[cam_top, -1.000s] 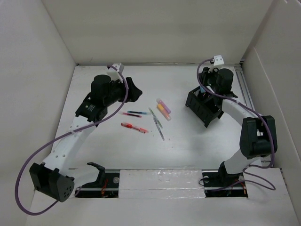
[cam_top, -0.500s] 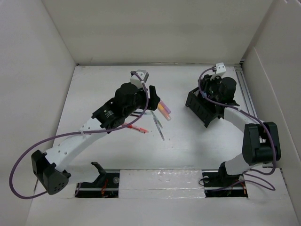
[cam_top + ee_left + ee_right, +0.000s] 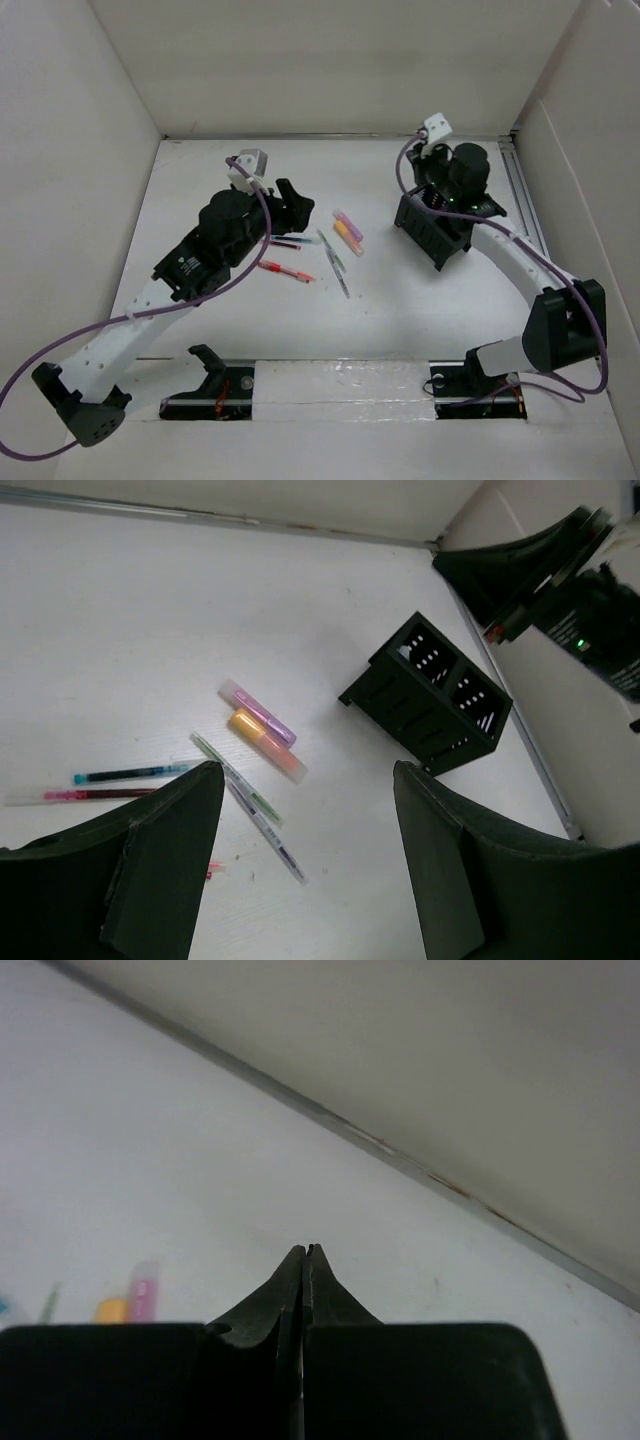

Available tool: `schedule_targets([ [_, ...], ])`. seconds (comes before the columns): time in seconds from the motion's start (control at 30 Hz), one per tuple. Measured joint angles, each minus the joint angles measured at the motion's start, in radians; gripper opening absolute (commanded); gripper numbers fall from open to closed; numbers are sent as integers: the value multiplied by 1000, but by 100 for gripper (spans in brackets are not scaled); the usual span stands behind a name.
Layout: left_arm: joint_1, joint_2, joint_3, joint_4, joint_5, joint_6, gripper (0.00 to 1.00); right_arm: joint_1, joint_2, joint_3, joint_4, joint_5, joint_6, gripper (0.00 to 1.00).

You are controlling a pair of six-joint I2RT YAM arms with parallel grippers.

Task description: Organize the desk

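Left end effector [image 3: 307, 768], spread and empty, hangs above the highlighters [image 3: 262, 725] and pens [image 3: 240, 783]; we judge a pickup is next, needing descent and alignment. Right end effector [image 3: 303, 1252] is clenched.

I see the desk [image 3: 400, 305] lying flat and white, walled in white on three sides, a metal rail [image 3: 518, 178] along its right edge.
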Motion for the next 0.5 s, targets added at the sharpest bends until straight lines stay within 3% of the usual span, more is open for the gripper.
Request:
schedule_targets([
  [0.07, 19, -35, -14, 1, -14, -14, 65, 99, 38, 50, -51, 17, -50, 5],
  [0.1, 26, -49, -23, -2, -22, -18, 65, 141, 61, 64, -69, 25, -66, 25],
  [0.13, 31, -58, -29, -5, -27, -23, 65, 180, 87, 73, -90, 33, -76, 37],
  [0.17, 33, -64, -39, -11, -28, -30, 65, 209, 119, 79, -109, 33, -83, 59],
  [0.3, 32, -63, -59, -15, -24, -34, 65, 261, 315, 163, -210, 54, -100, 69],
  [0.5, 37, -65, -99, -13, -8, -35, 65, 274, 587, 367, -339, 90, -98, 69],
])
